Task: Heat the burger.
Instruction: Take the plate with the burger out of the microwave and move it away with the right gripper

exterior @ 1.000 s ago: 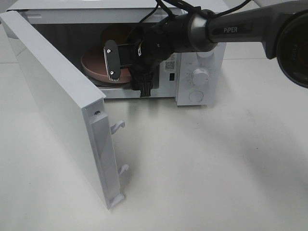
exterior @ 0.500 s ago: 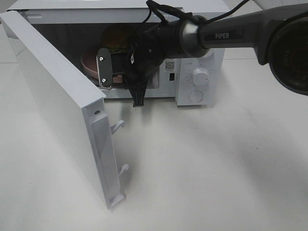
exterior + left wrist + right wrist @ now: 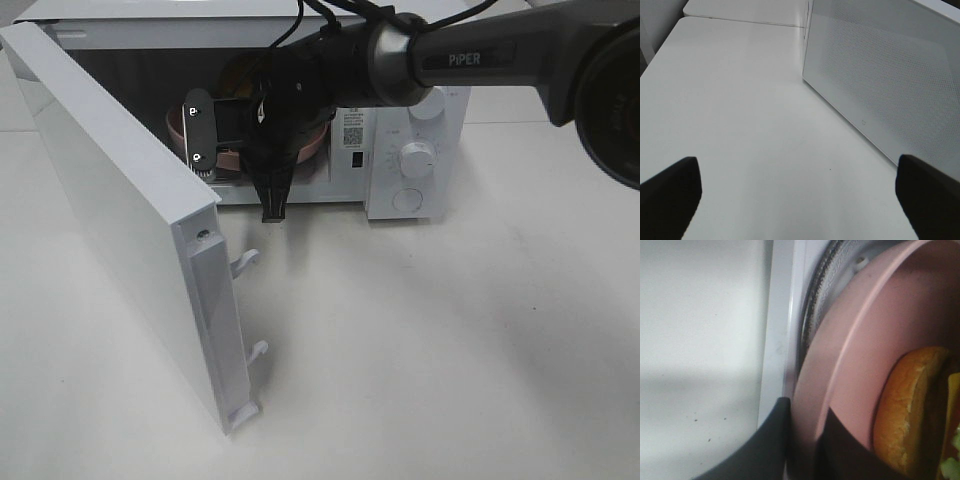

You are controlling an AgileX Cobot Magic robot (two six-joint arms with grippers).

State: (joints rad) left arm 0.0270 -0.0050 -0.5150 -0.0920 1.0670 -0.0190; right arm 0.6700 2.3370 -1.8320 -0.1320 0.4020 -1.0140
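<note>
- White, smooth-sided box microwave oven (image 3: 415, 150) stands at the back of a matte off-white tabletop (image 3: 450, 330), its flat hinged door (image 3: 120, 215) swung wide toward the left, with two small hooked latches on its inner edge.
- Round white knobs sit on the control panel at the oven's right, one above the other.
- Round pink plate with a raised, thin rim (image 3: 840, 370) lies in the oven cavity, partly over the ribbed turntable and reaching the front sill; its surface looks smooth and slightly glossy.
- Burger with a golden-brown, finely pitted domed bun (image 3: 907, 410) rests on that plate; in the right wrist view a strip of yellow cheese and a frill of green lettuce show at its edge. In the high view it is only partly hidden behind the arm.
- Right gripper (image 3: 800, 440), of dark matte plastic on a black arm with a metallic grey collar, reaches into the oven mouth; its two fingers are pressed in on the plate's rim, one on each face, pinching it.
- Left gripper (image 3: 800, 200) hangs over bare tabletop beside the oven door's outer face, a pale panel with a fine dotted mesh; its dark fingertips (image 3: 670, 195) stand spread wide apart at the frame's two lower corners, with nothing between them.
</note>
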